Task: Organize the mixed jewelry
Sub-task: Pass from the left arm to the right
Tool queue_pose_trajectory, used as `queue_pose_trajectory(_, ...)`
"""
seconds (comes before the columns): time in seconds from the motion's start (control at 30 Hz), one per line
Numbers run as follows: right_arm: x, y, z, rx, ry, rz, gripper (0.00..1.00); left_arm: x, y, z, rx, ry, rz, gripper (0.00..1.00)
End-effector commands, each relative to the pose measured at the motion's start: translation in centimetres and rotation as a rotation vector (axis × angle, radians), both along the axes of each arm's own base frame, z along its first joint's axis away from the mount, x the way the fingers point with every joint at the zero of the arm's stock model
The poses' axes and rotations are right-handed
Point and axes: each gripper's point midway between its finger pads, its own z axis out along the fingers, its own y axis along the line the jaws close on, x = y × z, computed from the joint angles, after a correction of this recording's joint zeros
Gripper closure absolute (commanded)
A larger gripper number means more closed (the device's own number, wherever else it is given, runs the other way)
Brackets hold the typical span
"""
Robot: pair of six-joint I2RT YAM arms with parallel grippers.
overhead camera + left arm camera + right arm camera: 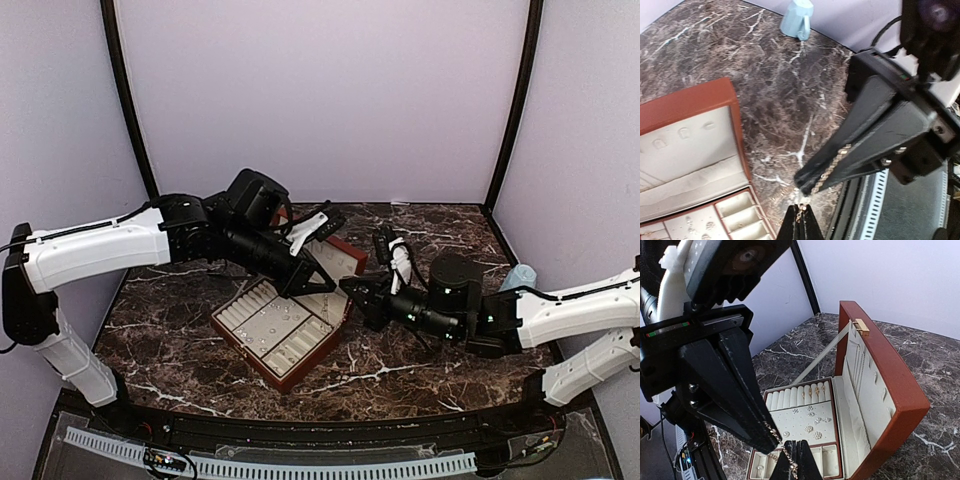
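The left arm [100, 250] reaches in from the left edge and the right arm [580, 310] from the right. The left gripper [318, 282] and right gripper [352, 288] meet tip to tip at mid-frame, both pinched closed on one thin chain [831, 167].

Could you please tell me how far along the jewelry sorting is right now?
Done: studs sit on the centre pad of the box and rings in the roll row. In hand: both the left end effector and right end effector are shut on a thin chain near the box. Left: laying that chain inside.
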Motion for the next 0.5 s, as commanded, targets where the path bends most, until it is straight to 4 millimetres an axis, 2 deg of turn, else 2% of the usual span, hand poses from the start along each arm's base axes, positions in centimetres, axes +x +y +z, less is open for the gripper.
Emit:
queue_pose_trajectory(0.0,0.6,0.7,0.6,-0.049,0.011,-0.009,1.0,1.7,1.4,0.7,0.011,-0.136,0.058,1.0)
queue_pose_trajectory(0.1,0.9,1.3,0.0,-0.091,0.032,-0.011,1.0,2.0,1.8,0.4,0.014,-0.164,0.076,1.0)
queue_pose_trajectory(0.27,1.8,1.8,-2.0,-0.118,0.092,-0.008,1.0,1.9,2.0,1.8,-0.026,-0.214,0.071,1.0)
queue_pose_trajectory(0.47,1.5,2.3,-4.1,-0.077,0.15,0.095,1.0,1.6,2.3,0.8,0.018,-0.193,0.051,1.0)
